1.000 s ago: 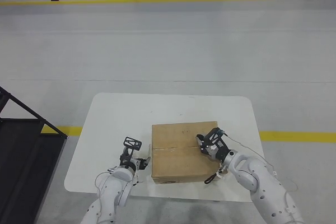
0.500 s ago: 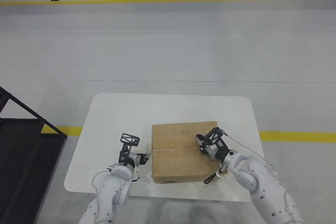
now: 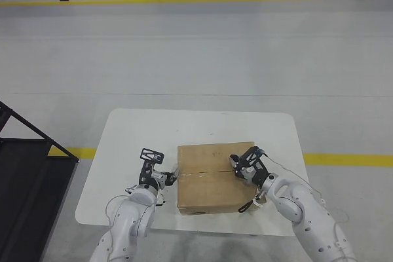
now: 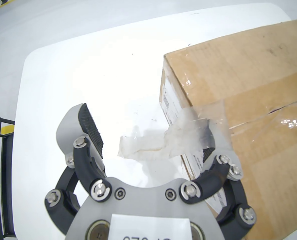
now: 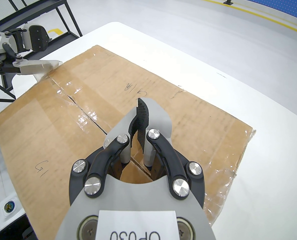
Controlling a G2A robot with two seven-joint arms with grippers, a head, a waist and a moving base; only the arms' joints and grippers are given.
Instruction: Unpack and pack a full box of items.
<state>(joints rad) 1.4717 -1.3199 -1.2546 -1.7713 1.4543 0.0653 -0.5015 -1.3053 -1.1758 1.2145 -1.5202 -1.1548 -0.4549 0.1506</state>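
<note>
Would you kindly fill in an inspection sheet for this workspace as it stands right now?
Surface: white table, rounded corners.
Job's things: cardboard box closed, seam taped; tape strip peeled loose at the end beside the left gripper.
Clutter: nothing seen.
Grippers: left gripper open beside the box, loose tape between its fingers; right gripper shut, over the box top near the seam.
Cables: black loop at the right wrist.
Surroundings: black rack; yellow floor line.
</note>
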